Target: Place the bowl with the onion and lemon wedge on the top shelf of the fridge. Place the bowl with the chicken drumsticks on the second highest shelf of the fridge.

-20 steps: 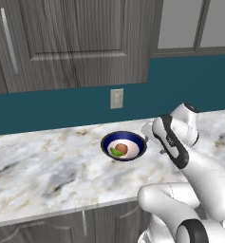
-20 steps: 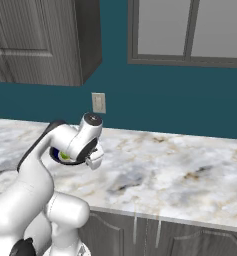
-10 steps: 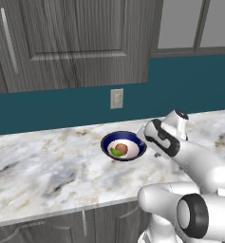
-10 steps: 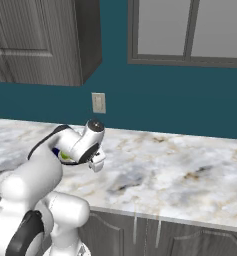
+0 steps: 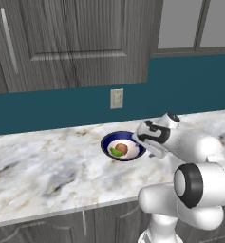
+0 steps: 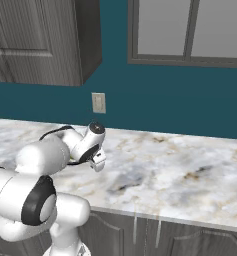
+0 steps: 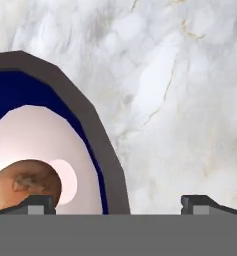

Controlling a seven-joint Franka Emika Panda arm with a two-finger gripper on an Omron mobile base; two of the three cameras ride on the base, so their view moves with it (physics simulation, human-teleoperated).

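The bowl with the onion and lemon wedge (image 5: 107, 143) is dark blue with a white inside and stands on the marble counter (image 5: 38, 166). In it lie the brown onion (image 5: 122, 149) and the green lemon wedge (image 5: 116, 153). My gripper (image 5: 151, 151) hangs open at the bowl's right rim, fingers pointing down. In the hand view the bowl's rim (image 7: 92, 127) runs between my two fingertips (image 7: 37, 202), with the onion (image 7: 20, 186) on the inner side. Nothing is gripped. In the right base view my gripper (image 6: 98, 161) is low over the counter and my arm covers the bowl. The fridge and the bowl with the chicken drumsticks are out of view.
A wall outlet (image 5: 116, 98) sits on the teal backsplash behind the bowl. Dark grey upper cabinets (image 5: 76, 42) hang above, with a window (image 6: 190, 30) to the right. Bare counter (image 6: 180, 170) stretches to the right, and its front edge runs above grey lower cabinets.
My hand has shifted a little left toward the bowl's right rim and my elbow has swung higher in the base views. The bowl has stayed put and the jaws have stayed open.
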